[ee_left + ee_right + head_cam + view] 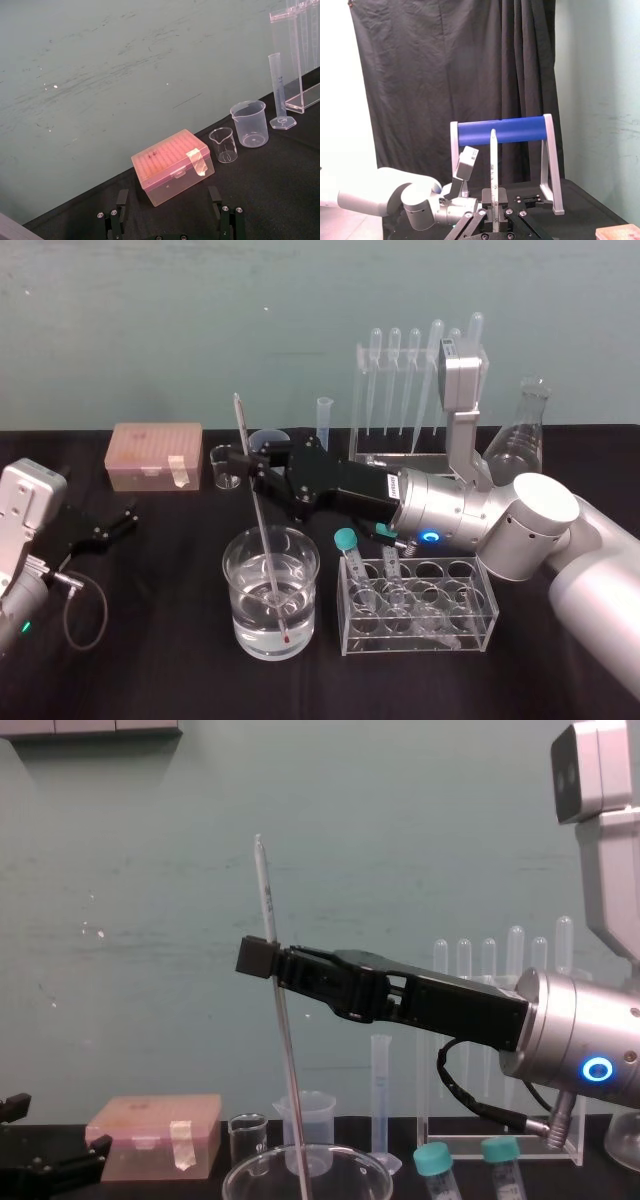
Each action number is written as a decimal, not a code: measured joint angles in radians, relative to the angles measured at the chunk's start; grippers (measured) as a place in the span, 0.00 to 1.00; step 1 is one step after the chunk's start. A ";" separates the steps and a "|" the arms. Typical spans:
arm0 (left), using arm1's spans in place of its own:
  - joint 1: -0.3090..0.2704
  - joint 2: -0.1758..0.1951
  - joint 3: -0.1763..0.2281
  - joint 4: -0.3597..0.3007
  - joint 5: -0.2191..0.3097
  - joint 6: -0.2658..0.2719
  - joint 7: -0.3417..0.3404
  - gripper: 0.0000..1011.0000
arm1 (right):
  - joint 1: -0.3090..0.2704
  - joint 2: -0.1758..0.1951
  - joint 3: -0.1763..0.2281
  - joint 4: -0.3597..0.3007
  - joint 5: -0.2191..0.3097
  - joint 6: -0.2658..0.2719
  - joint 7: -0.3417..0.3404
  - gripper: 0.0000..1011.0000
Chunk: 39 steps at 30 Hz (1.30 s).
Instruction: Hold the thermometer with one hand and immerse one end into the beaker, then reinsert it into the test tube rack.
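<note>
The thermometer (262, 540) stands tilted, its red-tipped lower end in the water near the bottom of the wide glass beaker (240, 575). My right gripper (250, 468) reaches in from the right and is shut on the thermometer's upper half, well above the beaker's rim. In the chest view the gripper (262, 958) clamps the rod (268, 900) above the rim (350, 1153). In the right wrist view the thermometer (493, 170) rises from between the fingers. A tall clear frame holding pipettes stands at the back right. My left gripper (115, 520) rests open at the far left.
A low clear rack (470, 625) with teal-capped tubes sits right of the beaker, under my right wrist. Along the back stand a pink tip box (157, 455), a tiny glass beaker (227, 465), a plastic spouted beaker (268, 443), a graduated cylinder (324, 420) and a flask (520, 435).
</note>
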<state>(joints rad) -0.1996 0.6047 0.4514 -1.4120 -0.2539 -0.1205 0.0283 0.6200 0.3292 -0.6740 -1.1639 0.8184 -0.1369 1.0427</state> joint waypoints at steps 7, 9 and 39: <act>0.000 0.000 0.000 0.000 0.000 0.000 0.000 1.00 | 0.001 0.001 -0.001 0.000 0.001 0.002 0.000 0.06; 0.000 0.000 0.000 0.000 0.000 0.000 0.000 1.00 | 0.001 0.001 -0.001 0.000 0.001 0.003 0.000 0.06; 0.000 0.000 0.000 0.000 0.000 0.000 0.000 1.00 | -0.006 0.006 -0.001 -0.012 0.002 0.001 -0.006 0.06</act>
<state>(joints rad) -0.1996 0.6047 0.4514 -1.4120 -0.2539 -0.1205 0.0283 0.6140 0.3353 -0.6748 -1.1762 0.8205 -0.1362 1.0371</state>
